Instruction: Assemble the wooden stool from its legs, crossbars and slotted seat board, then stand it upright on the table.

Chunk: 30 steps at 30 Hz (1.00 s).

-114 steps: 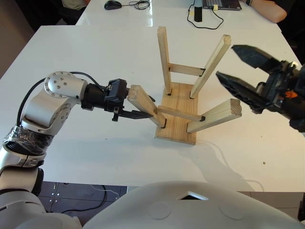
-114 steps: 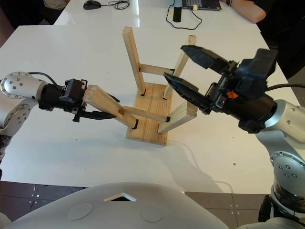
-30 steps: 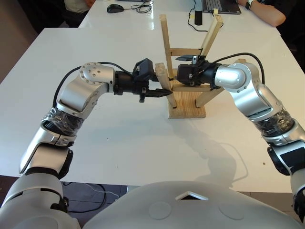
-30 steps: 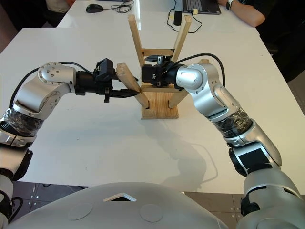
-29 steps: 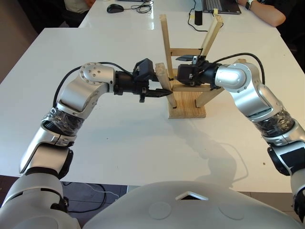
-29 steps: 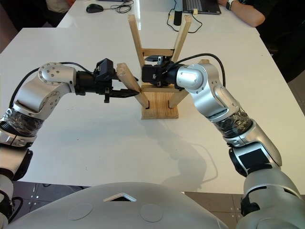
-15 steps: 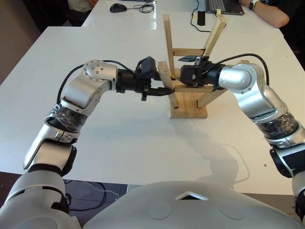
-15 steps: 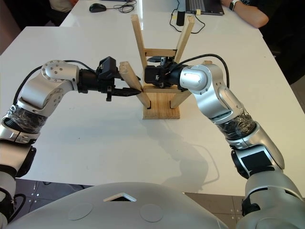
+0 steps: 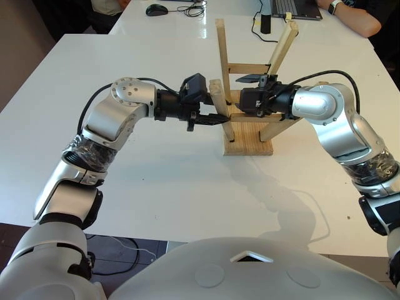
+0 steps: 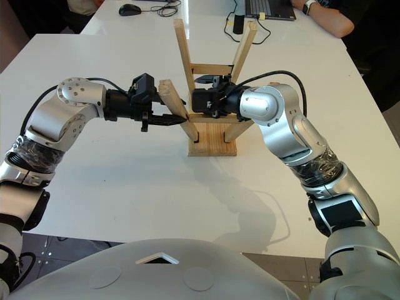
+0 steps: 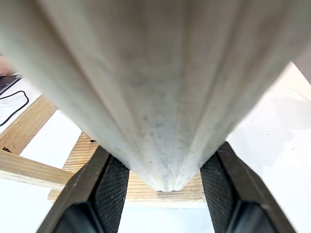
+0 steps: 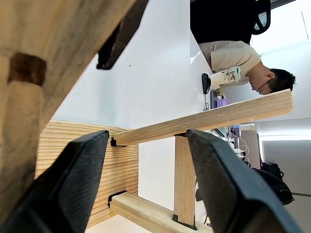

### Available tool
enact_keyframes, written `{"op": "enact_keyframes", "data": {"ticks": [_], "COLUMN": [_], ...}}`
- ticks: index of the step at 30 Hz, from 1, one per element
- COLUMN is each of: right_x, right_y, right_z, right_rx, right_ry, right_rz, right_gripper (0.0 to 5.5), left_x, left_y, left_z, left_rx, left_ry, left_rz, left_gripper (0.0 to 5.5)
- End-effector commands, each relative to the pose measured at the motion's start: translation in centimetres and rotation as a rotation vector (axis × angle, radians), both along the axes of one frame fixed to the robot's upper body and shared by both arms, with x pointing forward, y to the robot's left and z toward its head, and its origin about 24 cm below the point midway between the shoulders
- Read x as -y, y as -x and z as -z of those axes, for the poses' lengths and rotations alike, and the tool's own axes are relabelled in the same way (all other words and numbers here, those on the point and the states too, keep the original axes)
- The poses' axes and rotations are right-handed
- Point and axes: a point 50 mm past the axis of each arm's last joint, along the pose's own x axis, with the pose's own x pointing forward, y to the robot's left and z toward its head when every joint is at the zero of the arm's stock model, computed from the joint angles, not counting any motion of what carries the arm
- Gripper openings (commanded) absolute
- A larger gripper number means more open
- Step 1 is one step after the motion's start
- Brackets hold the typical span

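Both head eyes look down across the desk, sharing the stool between left claw and right claw; wrist cameras sit close behind each, facing it.

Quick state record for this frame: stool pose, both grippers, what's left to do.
stool pose: inverted, seat board flat on table
left gripper: shut on near-left leg, which leans to the left
right gripper: open, at front crossbar
back legs: pointing up, joined by back crossbar
remaining: stand it upright
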Motion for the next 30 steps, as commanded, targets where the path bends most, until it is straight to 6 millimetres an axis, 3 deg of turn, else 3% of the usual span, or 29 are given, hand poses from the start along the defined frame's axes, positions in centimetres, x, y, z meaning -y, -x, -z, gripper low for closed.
{"op": "enact_keyframes", "data": {"ticks": [1,10,13,17,22,27,30], "right_x": [-1.2,-1.6,-2.1,-3.3,-3.0,0.4,2.4], "right_y": [2.6,3.4,3.5,2.3,2.6,1.5,1.7], "right_z": [4.1,4.4,3.5,-0.9,-6.0,-10.4,-11.1], "right_rx": [-0.268,-0.305,-0.314,-0.261,-0.216,-0.032,0.01], "right_ry": [0.04,0.02,-0.055,-0.401,-0.772,-1.051,-1.151], "right_rz": [-0.127,-0.149,-0.158,-0.123,-0.163,-0.015,0.057], "right_gripper": [2.95,2.95,2.95,2.95,2.95,2.95,2.95], "left_x": [-0.4,-0.1,-0.2,-0.5,-0.9,-1.1,-1.4], "left_y": [2.6,2.6,2.6,2.8,2.9,2.9,2.7], "left_z": [10.4,10.9,11.2,11.4,11.5,11.3,11.2], "left_rx": [-0.208,-0.203,-0.207,-0.219,-0.224,-0.223,-0.221], "left_ry": [-0.444,-0.478,-0.488,-0.495,-0.501,-0.508,-0.515], "left_rz": [-0.053,-0.02,-0.02,-0.019,-0.017,-0.01,-0.012], "left_gripper": [2.02,2.02,2.02,2.02,2.02,2.02,2.02]}}
